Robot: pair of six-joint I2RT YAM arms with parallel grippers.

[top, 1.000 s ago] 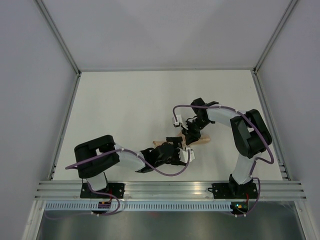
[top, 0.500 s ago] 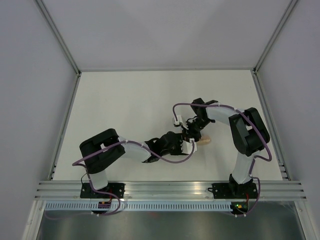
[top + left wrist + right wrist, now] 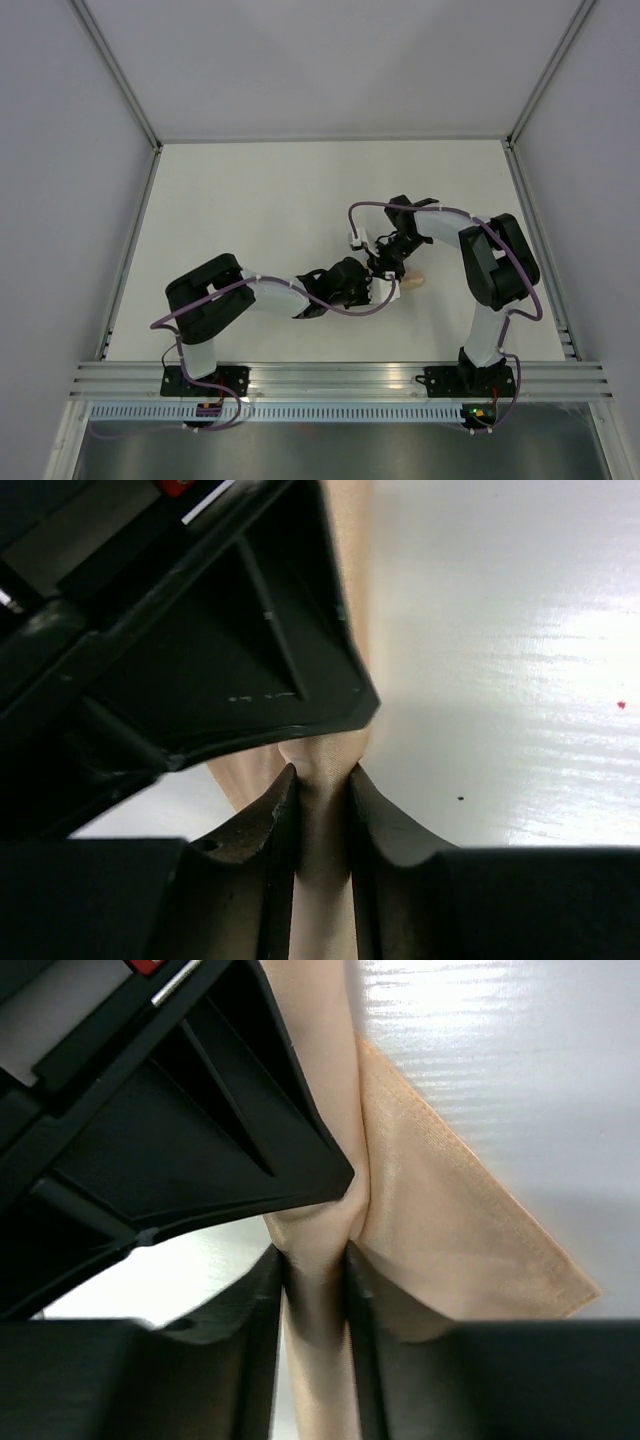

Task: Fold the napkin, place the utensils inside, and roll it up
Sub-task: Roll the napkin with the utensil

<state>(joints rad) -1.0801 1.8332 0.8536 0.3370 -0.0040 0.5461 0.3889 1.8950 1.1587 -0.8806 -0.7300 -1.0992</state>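
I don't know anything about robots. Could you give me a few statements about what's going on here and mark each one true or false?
1. The napkin is a peach-orange cloth. True.
2. The left tool hangs open, clear of the cloth. False: it is closed on a fold of the napkin.
3. The right tool pinches the napkin too. True.
4. The napkin lies spread out flat at the far edge of the table. False: it is gathered where the two tools meet, and from above they hide most of it.
5. A fork lies in plain sight beside the napkin. False: no utensil shows in any view.
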